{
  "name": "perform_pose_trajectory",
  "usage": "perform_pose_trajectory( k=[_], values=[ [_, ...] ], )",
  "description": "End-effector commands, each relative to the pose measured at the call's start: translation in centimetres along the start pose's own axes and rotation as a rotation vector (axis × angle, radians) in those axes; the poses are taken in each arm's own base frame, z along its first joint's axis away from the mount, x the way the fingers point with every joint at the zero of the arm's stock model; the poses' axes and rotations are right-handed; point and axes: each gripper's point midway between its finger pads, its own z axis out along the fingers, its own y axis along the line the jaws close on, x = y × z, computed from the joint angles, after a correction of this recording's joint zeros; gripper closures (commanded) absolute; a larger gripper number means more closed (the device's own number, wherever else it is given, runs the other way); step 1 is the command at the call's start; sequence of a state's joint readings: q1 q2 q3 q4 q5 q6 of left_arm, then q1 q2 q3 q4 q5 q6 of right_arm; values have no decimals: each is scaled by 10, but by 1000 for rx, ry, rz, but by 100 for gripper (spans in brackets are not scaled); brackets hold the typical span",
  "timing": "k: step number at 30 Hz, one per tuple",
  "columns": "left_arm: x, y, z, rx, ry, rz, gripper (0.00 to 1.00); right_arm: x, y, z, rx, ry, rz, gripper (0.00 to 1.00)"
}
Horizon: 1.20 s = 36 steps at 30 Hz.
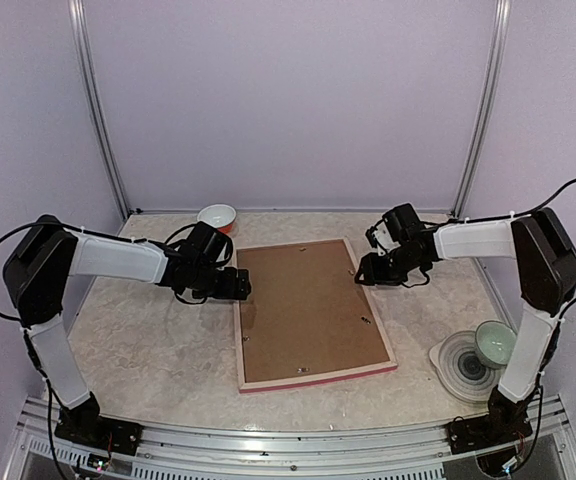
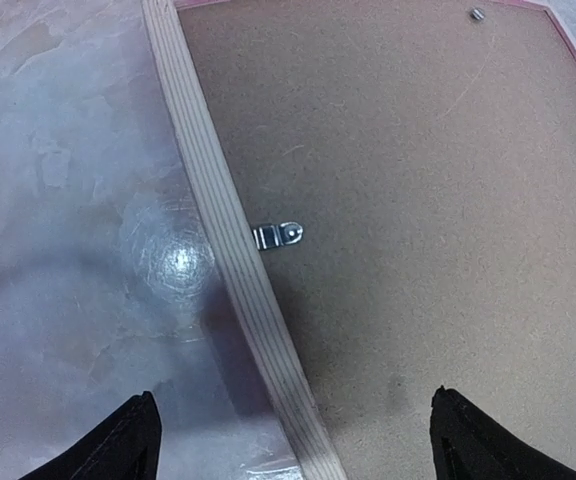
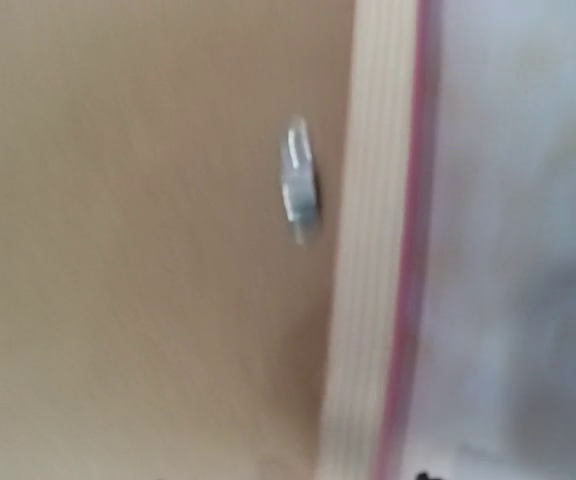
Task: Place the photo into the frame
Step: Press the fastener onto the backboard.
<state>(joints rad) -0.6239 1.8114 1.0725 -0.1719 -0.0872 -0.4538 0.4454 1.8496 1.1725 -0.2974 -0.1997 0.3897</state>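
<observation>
The frame (image 1: 318, 378) lies face down on the table, its pale back up and a pink edge showing at the front. A brown backing board (image 1: 308, 310) fills it. The photo is hidden. My left gripper (image 1: 240, 288) is open over the frame's left rail (image 2: 223, 220), one finger (image 2: 133, 440) over the table and the other over the board (image 2: 418, 200), near a metal clip (image 2: 278, 236). My right gripper (image 1: 365, 270) is at the frame's right rail (image 3: 373, 250), beside another clip (image 3: 299, 190). That view is blurred and its fingers barely show.
A bowl (image 1: 217, 216) with a white inside and a red outside stands at the back, just beyond the frame's far left corner. A pale green bowl (image 1: 495, 343) sits on a ringed plate (image 1: 458, 365) at the front right, beside the right arm.
</observation>
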Motion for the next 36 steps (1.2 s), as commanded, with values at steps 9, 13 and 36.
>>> perform_pose_trajectory(
  k=[9,13,36],
  values=[
    [15,-21,10,88,-30,39,24,-61,-9,0,43,-68,1,41],
    [12,-17,11,108,-49,22,28,-62,-19,9,27,-57,18,43],
    [-3,-16,-16,213,-141,12,31,-50,-6,46,-95,-43,-37,54]
  ],
)
